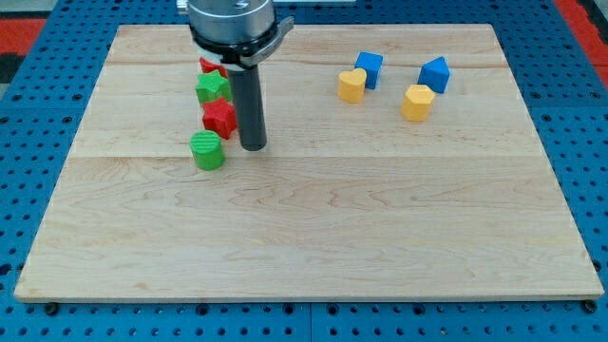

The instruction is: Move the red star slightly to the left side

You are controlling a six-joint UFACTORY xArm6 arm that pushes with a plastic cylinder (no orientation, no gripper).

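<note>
Look first at the bottom of the view: the wooden tabletop (pixel 313 237) lies bare there, and it sits on a blue board full of little holes (pixel 570 142). Go up a bit on the view's left and you meet a green round block (pixel 206 150). Just to its right, a little higher, my tip (pixel 252 146) rests on the wood. The end effector is only a straight dark rod, so it has nothing to open or close and it holds nothing. The red star (pixel 218 118) sits just up from the green round block and right beside the rod, on the rod's left; it is so close that you cannot tell if they touch. Above the red star comes a green block (pixel 212 88) with a bumpy star-like shape, very near it. Behind that one peeks another red block (pixel 208 66), partly hidden by the arm's grey round head (pixel 234 24), so you cannot tell its shape. Now look far over to the view's right, well apart from all these. You see a yellow block (pixel 417 102), then a yellow heart-like block (pixel 351 85) touching a blue block (pixel 369 68), and another blue block (pixel 434 74) just above the first yellow one.
</note>
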